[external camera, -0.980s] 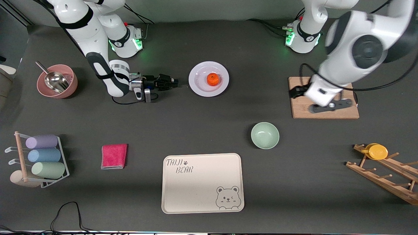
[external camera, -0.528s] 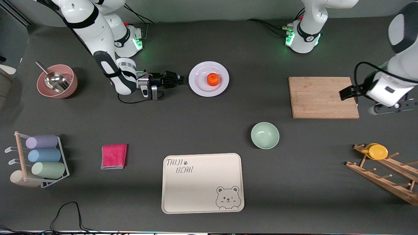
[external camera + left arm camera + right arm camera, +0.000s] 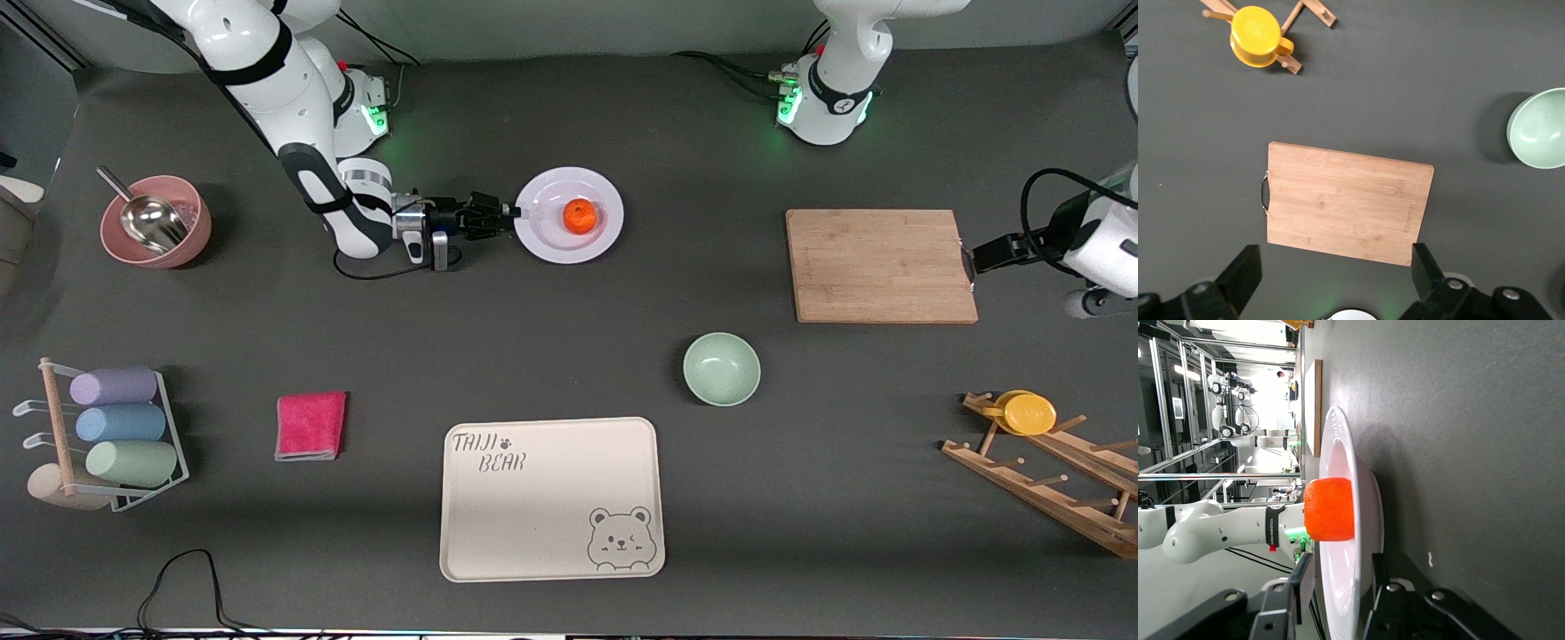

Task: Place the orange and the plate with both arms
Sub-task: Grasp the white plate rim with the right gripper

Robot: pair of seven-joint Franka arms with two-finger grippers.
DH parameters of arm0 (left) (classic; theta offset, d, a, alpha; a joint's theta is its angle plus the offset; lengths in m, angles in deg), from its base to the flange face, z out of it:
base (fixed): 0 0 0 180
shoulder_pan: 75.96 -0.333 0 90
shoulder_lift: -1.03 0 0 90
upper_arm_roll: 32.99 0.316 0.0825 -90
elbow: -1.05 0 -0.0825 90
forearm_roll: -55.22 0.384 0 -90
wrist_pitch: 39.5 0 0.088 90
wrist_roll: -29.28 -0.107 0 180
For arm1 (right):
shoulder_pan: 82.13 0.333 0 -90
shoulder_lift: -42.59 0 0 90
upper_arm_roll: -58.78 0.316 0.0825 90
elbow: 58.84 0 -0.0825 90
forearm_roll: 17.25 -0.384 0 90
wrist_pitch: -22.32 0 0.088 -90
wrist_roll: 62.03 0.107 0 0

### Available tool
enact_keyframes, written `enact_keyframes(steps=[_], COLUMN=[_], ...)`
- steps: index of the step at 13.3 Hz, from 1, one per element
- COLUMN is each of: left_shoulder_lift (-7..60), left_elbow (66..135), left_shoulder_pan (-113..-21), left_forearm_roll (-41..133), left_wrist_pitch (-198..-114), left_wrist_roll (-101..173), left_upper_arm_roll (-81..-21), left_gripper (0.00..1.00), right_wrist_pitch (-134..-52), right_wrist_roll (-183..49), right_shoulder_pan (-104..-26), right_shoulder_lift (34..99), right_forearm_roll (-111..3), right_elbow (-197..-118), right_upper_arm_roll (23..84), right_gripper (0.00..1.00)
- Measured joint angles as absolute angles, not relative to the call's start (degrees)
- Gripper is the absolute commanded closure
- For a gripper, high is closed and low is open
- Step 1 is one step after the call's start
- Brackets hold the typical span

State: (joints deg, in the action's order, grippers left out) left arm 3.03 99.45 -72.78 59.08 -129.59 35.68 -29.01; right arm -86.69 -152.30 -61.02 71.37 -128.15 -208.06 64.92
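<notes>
The orange (image 3: 580,215) sits in the middle of the pale plate (image 3: 569,182), which lies on the table between the two bases. My right gripper (image 3: 514,213) lies low at the plate's edge toward the right arm's end. It is open, with one finger above the rim and one below. The right wrist view shows the plate rim (image 3: 1338,447) running between the fingers of my right gripper (image 3: 1341,577), with the orange (image 3: 1330,509) farther in. My left gripper (image 3: 1092,302) hangs open and empty, high past the cutting board's handle end. It also shows in the left wrist view (image 3: 1335,273).
A wooden cutting board (image 3: 880,265) and a mint bowl (image 3: 721,368) lie toward the left arm's end. The cream bear tray (image 3: 551,498) lies nearest the camera. There are also a pink cloth (image 3: 310,425), a pink bowl with a scoop (image 3: 156,222), a cup rack (image 3: 116,427) and a yellow cup on a wooden rack (image 3: 1027,412).
My right gripper has slid toward the plate until its fingers straddle the rim. My left arm has swung from over the cutting board out past its handle end.
</notes>
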Motion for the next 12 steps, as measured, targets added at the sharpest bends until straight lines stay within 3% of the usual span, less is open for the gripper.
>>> enact_keyframes(steps=[1, 2, 3, 4, 12], left_shoulder_lift=[3.18, 3.22, 3.23, 3.25, 5.09], left_elbow=[99.42, 99.39, 99.26, 99.09, 98.70], left_shoulder_pan=[-72.74, -72.75, -72.76, -72.76, -72.73], left_forearm_roll=[59.08, 59.08, 59.08, 59.08, 59.05], left_wrist_pitch=[-128.90, -128.73, -128.60, -128.33, -127.93], left_wrist_roll=[35.68, 35.68, 35.64, 35.62, 35.41], left_upper_arm_roll=[-29.41, -29.51, -29.48, -29.47, -29.57], left_gripper=[0.00, 0.00, 0.00, 0.00, 0.00], right_wrist_pitch=[-86.75, -86.79, -86.84, -86.87, -86.64], right_wrist_roll=[-152.30, -152.30, -152.30, -152.31, -152.26], right_shoulder_pan=[-61.02, -61.02, -61.02, -61.01, -61.51], right_shoulder_lift=[71.55, 71.67, 71.84, 71.98, 72.22], right_forearm_roll=[-128.24, -128.67, -129.31, -129.76, -130.20], right_elbow=[-207.76, -207.51, -207.25, -207.08, -206.36], right_upper_arm_roll=[65.10, 65.39, 65.81, 66.30, 66.76], right_gripper=[0.59, 0.69, 0.91, 1.00, 1.00])
